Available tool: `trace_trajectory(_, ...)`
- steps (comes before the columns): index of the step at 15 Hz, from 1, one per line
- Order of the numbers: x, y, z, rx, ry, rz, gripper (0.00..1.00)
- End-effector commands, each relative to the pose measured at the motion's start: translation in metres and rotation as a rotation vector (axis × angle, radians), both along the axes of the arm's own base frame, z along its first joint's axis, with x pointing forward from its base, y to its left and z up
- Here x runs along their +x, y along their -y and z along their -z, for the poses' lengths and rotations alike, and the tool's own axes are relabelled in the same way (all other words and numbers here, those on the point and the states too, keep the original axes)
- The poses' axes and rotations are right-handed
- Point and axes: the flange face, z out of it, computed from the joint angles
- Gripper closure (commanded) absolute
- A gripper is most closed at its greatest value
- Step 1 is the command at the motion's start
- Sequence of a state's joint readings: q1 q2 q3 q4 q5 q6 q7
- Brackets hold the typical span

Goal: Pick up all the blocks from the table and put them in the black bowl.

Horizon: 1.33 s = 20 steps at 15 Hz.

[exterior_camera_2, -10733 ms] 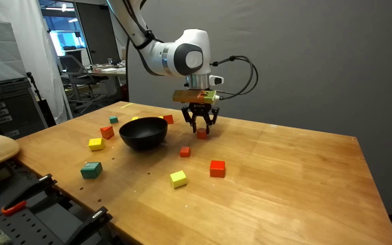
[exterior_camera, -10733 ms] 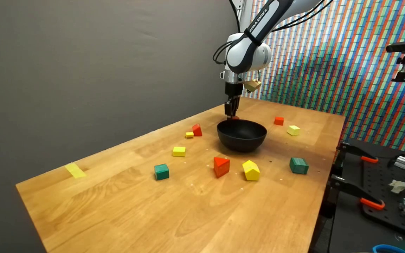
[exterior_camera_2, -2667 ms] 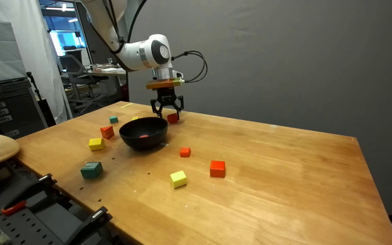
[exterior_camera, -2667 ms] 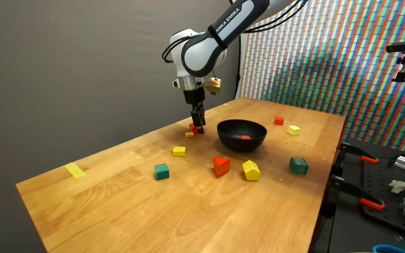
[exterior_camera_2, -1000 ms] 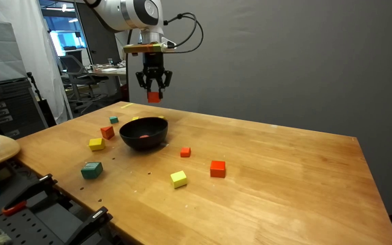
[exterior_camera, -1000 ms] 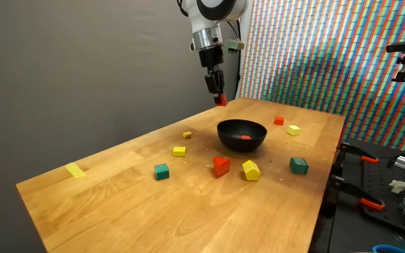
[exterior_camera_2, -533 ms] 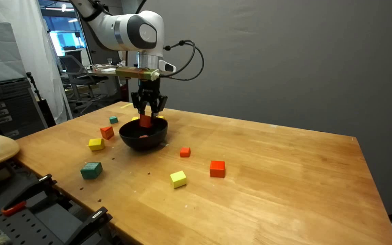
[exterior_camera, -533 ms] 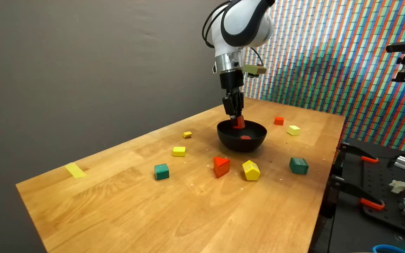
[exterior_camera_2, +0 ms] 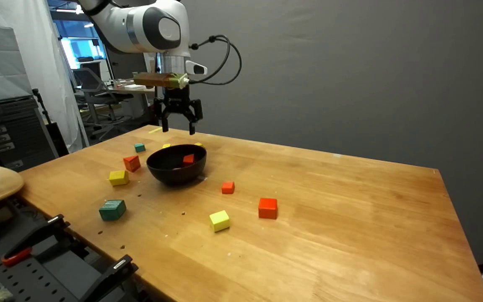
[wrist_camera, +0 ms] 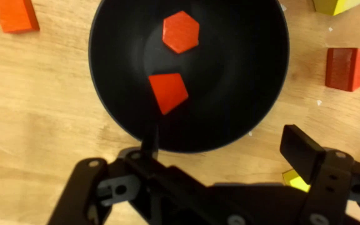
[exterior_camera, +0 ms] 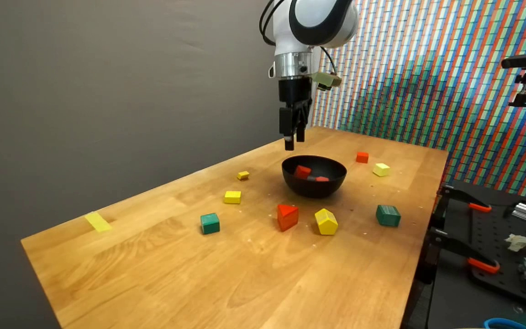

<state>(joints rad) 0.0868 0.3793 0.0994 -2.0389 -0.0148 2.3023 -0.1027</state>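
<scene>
Dropped from the gripper (exterior_camera_2: pixel 178 128), jaws wide, a second red block (wrist_camera: pixel 168 93) lies in the black bowl (exterior_camera: pixel 314 188); other blocks (exterior_camera: pixel 210 223) await.

The arm (exterior_camera_2: pixel 118 31) presents white shells (exterior_camera: pixel 285 39) with dark grey insets (exterior_camera_2: pixel 153 28); one inset surrounds a round pale cap (exterior_camera_2: pixel 169 28). The wrist collar (exterior_camera_2: pixel 173 64) is bare silver metal, flanked by a white lug (exterior_camera_2: pixel 192 67) with a dark window. Black cables (exterior_camera_2: pixel 240 63) loop outside. A box-shaped housing (exterior_camera_2: pixel 157 79) runs brown to olive. The two-fingered gripper (exterior_camera_2: pixel 178 130) is black, its fingertips (wrist_camera: pixel 302 153) blocky, its linkage (wrist_camera: pixel 333 168) fitted with pale round screw heads (wrist_camera: pixel 236 219).
</scene>
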Motion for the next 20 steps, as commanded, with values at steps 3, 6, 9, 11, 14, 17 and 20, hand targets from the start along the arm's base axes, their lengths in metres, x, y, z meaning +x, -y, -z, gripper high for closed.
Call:
trace_trajectory(3, 0.028, -0.037, -0.015, -0.024, 0.086, -0.121, 0.00)
trace_trajectory(6, 0.058, -0.051, 0.010, -0.046, 0.091, -0.114, 0.00)
trace_trajectory(9, 0.092, -0.060, 0.035, -0.042, 0.099, -0.054, 0.00)
trace_trajectory(11, 0.113, -0.063, 0.050, -0.047, 0.125, -0.018, 0.00)
trace_trajectory(14, 0.136, -0.062, 0.071, -0.050, 0.129, 0.042, 0.00)
trace_trajectory(17, 0.150, -0.060, 0.090, -0.072, 0.129, 0.084, 0.03)
trace_trajectory(20, 0.154, -0.056, 0.105, -0.083, 0.107, 0.125, 0.26)
